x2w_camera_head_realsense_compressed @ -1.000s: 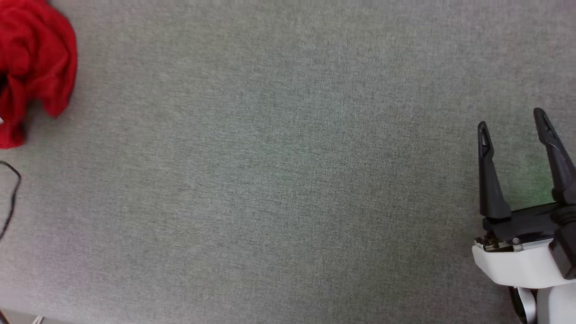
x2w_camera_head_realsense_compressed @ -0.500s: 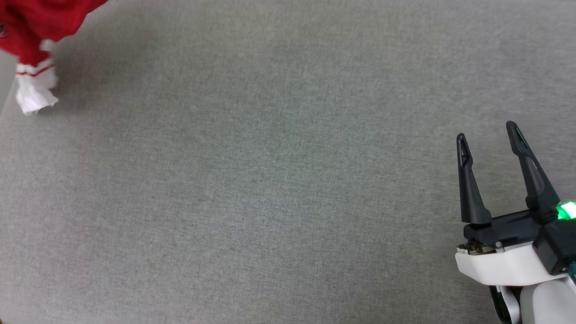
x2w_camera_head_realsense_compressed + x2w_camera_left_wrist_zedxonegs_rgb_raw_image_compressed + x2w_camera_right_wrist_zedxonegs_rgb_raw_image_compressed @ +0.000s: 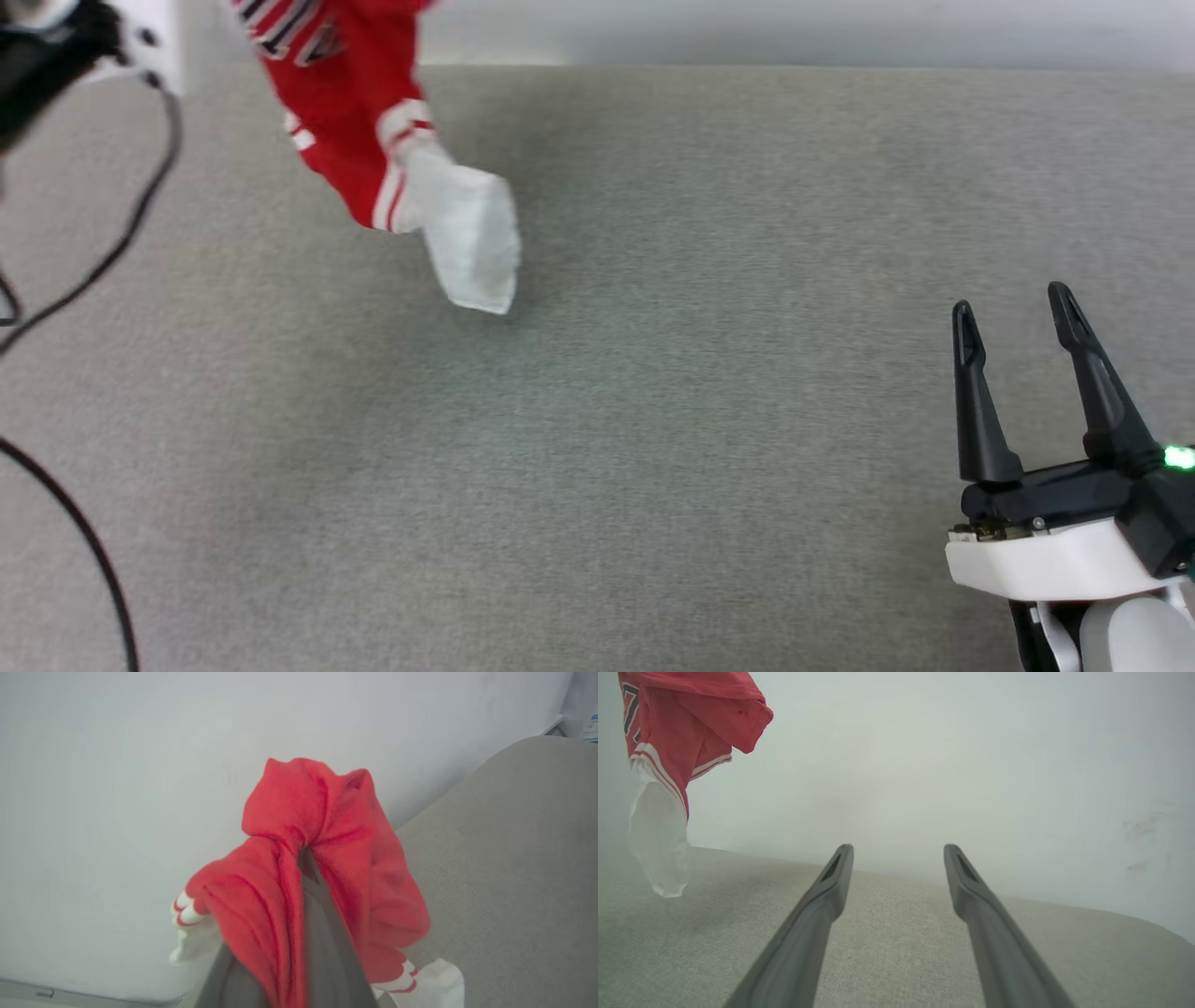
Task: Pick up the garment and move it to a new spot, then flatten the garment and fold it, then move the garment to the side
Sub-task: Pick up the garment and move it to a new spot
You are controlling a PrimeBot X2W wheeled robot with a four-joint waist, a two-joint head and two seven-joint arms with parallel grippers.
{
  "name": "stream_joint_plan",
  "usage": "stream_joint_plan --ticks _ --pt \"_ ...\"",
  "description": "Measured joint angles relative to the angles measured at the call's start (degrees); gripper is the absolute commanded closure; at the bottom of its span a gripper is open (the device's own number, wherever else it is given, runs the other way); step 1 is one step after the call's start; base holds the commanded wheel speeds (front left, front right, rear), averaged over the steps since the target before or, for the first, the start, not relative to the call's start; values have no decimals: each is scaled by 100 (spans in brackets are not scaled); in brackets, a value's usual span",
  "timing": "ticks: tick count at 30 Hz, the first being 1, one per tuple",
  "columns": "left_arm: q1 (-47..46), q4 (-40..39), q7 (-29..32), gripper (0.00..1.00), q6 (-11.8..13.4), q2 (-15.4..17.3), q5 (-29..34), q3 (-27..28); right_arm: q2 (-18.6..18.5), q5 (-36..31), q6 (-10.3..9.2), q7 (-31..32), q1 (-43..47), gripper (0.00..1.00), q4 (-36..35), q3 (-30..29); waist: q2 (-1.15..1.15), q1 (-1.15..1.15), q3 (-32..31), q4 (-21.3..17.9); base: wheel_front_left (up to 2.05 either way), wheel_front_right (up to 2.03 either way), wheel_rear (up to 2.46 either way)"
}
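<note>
Our left gripper (image 3: 308,868) is pinched shut on the garment (image 3: 299,807), and red cloth hangs around its fingers. Our right gripper (image 3: 1013,308) is wide open and empty, well apart from it. Half a second ago we saw less of it, up in the head view's corner. From the right wrist, its white end dangles near the gray surface (image 3: 896,952).

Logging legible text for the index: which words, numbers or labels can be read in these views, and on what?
"7": dark white-edged figure on the red garment, right wrist view; cut by the garment's fold, more may be hidden.
Black lettering on the same garment, head view: crumpled, unreadable.
A printed item, left wrist view's upper right corner: too small to read.
</note>
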Motion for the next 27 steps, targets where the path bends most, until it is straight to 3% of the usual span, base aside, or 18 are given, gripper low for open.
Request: stream_joint_plan --ticks 13,23,27 --pt "198 -365 -60 100 0 -881 51 -1346 1 175 0 0 41 0 90 -9 0 0 -38 -799 0 0 0" --pt "1260 350 -463 100 0 -2027 41 -3143 1 183 0 0 11 0 233 -16 0 0 236 -1068 0 0 0" --pt "1765 517 -315 100 0 -2472 90 -3377 2 166 0 0 -53 0 276 -21 0 0 341 -1128 0 0 0"
